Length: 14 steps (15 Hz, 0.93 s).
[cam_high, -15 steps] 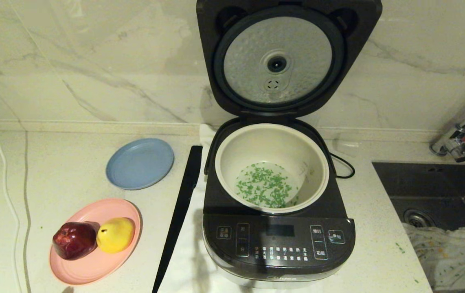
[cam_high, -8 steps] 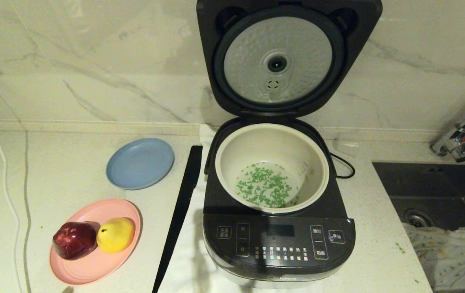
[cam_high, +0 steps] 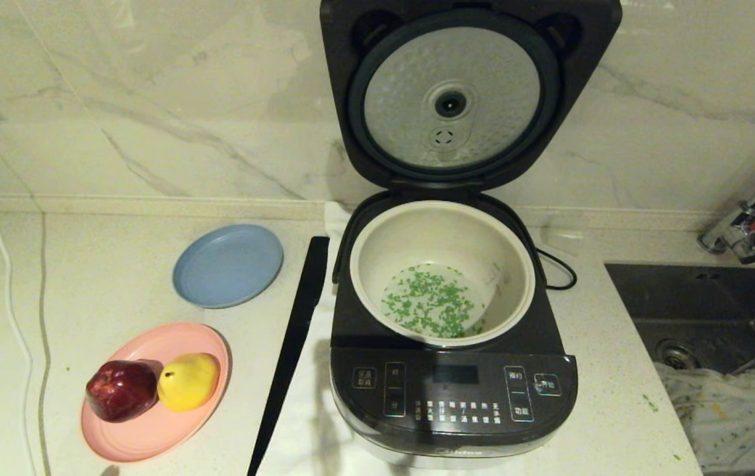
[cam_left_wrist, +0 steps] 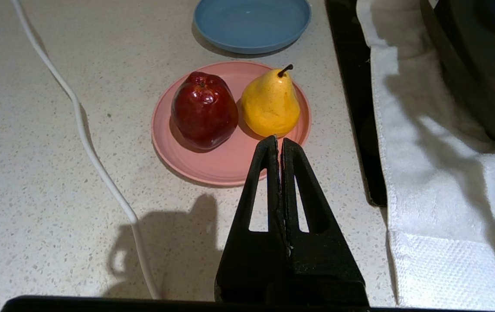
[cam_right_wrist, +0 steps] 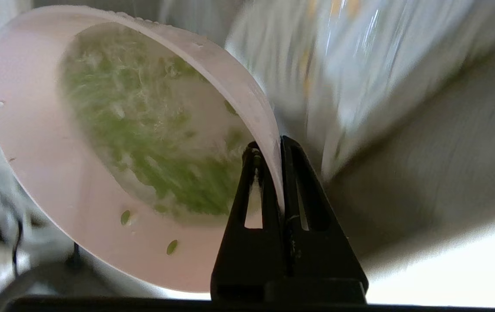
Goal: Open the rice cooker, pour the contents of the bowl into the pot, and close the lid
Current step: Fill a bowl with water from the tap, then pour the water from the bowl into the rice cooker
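Note:
The rice cooker (cam_high: 453,396) stands at the middle of the counter with its lid (cam_high: 450,99) raised upright against the wall, silver disc facing me. The pot (cam_high: 377,251) inside holds green bits (cam_high: 430,304) in a shallow pool. Neither gripper shows in the head view. In the right wrist view my right gripper (cam_right_wrist: 269,149) is shut on the rim of the pink bowl (cam_right_wrist: 56,195), which is tilted and holds green and white contents (cam_right_wrist: 152,143). My left gripper (cam_left_wrist: 278,139) hangs shut and empty above the counter, close to the pink plate (cam_left_wrist: 226,167).
A red apple (cam_high: 121,390) and a yellow pear (cam_high: 187,381) lie on the pink plate (cam_high: 146,433). A blue plate (cam_high: 227,264) sits behind it. A long black strip (cam_high: 291,344) lies left of the cooker. The sink (cam_high: 715,297) with a cloth (cam_high: 734,410) is at right.
The cooker, pot and plates stand as before. A faint pale streak has appeared over the sink at the right edge of the head view.

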Tool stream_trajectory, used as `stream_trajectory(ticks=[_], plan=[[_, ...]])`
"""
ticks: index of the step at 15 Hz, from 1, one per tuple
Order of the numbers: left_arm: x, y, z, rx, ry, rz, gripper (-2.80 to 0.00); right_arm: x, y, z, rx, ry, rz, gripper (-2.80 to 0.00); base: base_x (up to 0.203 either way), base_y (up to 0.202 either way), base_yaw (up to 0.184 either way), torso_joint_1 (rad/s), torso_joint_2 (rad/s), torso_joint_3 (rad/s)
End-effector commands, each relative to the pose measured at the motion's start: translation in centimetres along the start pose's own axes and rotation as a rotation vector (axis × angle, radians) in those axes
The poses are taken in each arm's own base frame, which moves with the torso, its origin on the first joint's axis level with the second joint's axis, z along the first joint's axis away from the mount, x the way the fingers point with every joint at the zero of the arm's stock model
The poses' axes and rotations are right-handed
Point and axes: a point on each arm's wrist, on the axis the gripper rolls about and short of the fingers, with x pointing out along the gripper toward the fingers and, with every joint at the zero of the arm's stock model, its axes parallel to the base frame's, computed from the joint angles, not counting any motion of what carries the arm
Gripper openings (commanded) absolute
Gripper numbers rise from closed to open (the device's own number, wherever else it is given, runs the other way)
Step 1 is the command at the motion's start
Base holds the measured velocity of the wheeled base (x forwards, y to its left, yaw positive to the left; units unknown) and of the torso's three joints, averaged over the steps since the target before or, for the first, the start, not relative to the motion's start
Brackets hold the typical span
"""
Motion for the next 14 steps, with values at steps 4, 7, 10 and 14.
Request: stream_trajectory(ticks=[4,7,10,14], plan=[[0.0,0.0,-0.1,0.000,0.005,0.000,-2.80,-3.2,3.9,-6.1,-0.102,0.069,0.005,-2.80,0.000,0.000,0.000,0.000,0.00,0.000],[0.0,0.0,-0.1,0.000,0.005,0.000,-2.80,-4.4,6.6,-10.1,-0.205,0.103,0.024,-2.80,0.000,0.000,0.000,0.000,0.00,0.000],[0.0,0.0,-0.1,0.000,0.005,0.000,-2.80,-5.6,8.6,-14.3,-0.295,0.139,0.046,-2.80,0.000,0.000,0.000,0.000,0.00,0.000],[0.0,0.0,-0.1,0.000,0.005,0.000,-2.80,-7.1,11.3,-20.2,-0.439,0.229,0.063,-2.80,0.000,0.000,0.000,0.000,0.00,0.000]])
